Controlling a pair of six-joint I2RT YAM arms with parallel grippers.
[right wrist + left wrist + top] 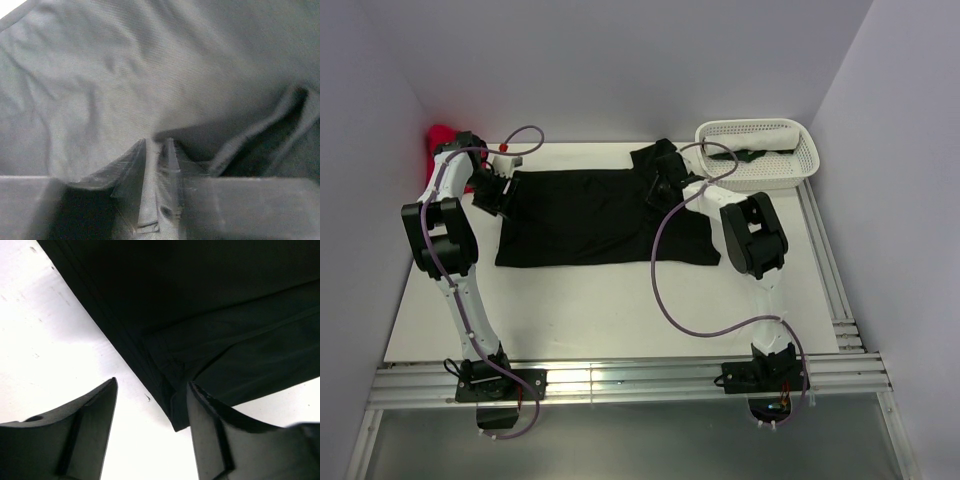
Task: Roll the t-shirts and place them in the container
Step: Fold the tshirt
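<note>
A black t-shirt point(590, 215) lies spread flat on the white table point(600, 310). My left gripper point(500, 196) is at the shirt's far left edge. In the left wrist view it point(152, 390) is open, and a corner of the shirt point(210, 315) reaches down between the fingers, close to the right finger point(215, 435). My right gripper point(661, 180) is over the shirt's far right part, by the sleeve. In the right wrist view it point(156, 145) is opening slightly, just letting go of a fold of the shirt point(125, 75).
A white lattice basket point(806, 160) stands at the far right with a white and dark cloth inside. A red cloth point(444, 134) lies in the far left corner by the wall. A metal rail point(620, 380) runs along the near edge.
</note>
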